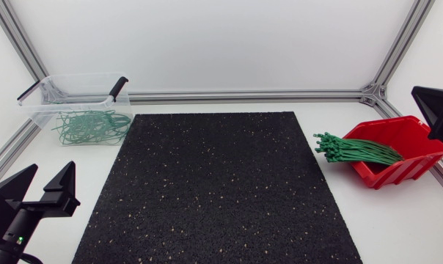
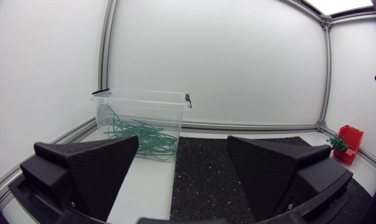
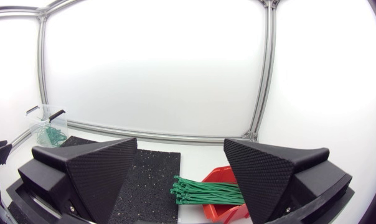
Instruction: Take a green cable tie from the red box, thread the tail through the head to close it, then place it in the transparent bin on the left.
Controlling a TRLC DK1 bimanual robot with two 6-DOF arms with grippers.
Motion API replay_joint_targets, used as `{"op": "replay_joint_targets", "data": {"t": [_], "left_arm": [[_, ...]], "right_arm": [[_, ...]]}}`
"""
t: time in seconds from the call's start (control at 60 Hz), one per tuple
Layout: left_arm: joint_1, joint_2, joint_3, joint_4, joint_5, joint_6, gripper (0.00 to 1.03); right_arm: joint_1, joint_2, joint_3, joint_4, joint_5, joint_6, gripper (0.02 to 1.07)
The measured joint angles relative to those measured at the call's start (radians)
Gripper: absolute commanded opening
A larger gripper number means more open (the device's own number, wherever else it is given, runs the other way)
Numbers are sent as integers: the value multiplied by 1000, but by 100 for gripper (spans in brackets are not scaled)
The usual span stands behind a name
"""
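A red box (image 1: 405, 139) sits at the table's right edge with a bundle of straight green cable ties (image 1: 353, 150) sticking out of it toward the mat. The transparent bin (image 1: 78, 99) at the back left holds several closed green ties (image 1: 93, 126). My left gripper (image 1: 39, 188) rests open at the front left, empty. My right gripper (image 1: 438, 110) is at the far right, high above the table; in its own view its fingers stand open with the red box (image 3: 222, 194) and green ties (image 3: 206, 190) ahead between them. The left wrist view looks toward the bin (image 2: 141, 121).
A black speckled mat (image 1: 218, 187) covers the middle of the white table. An aluminium frame rail (image 1: 243, 95) runs along the back and down both sides. The bin has black lid clips (image 1: 117, 88).
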Motion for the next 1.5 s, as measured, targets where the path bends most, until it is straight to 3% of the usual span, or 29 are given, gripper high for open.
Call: {"op": "replay_joint_targets", "data": {"t": [0.183, 0.283, 0.767, 1.083, 1.15, 1.217, 1.5], "left_arm": [[8, 0, 0, 0, 0, 0, 99], [8, 0, 0, 0, 0, 0, 99], [8, 0, 0, 0, 0, 0, 99], [8, 0, 0, 0, 0, 0, 99], [8, 0, 0, 0, 0, 0, 99], [8, 0, 0, 0, 0, 0, 99], [8, 0, 0, 0, 0, 0, 99]], "right_arm": [[-2, 164, 151, -137, -8, -84, 103], [-32, 267, 244, -241, -13, -215, 103], [-243, 717, 447, -539, -234, -805, 99], [-294, 866, 426, -534, -237, -1074, 95], [-294, 866, 381, -485, -237, -1126, 96], [-290, 872, 325, -428, -214, -1172, 103], [-248, 986, 154, -192, -184, -1353, 103]]}}
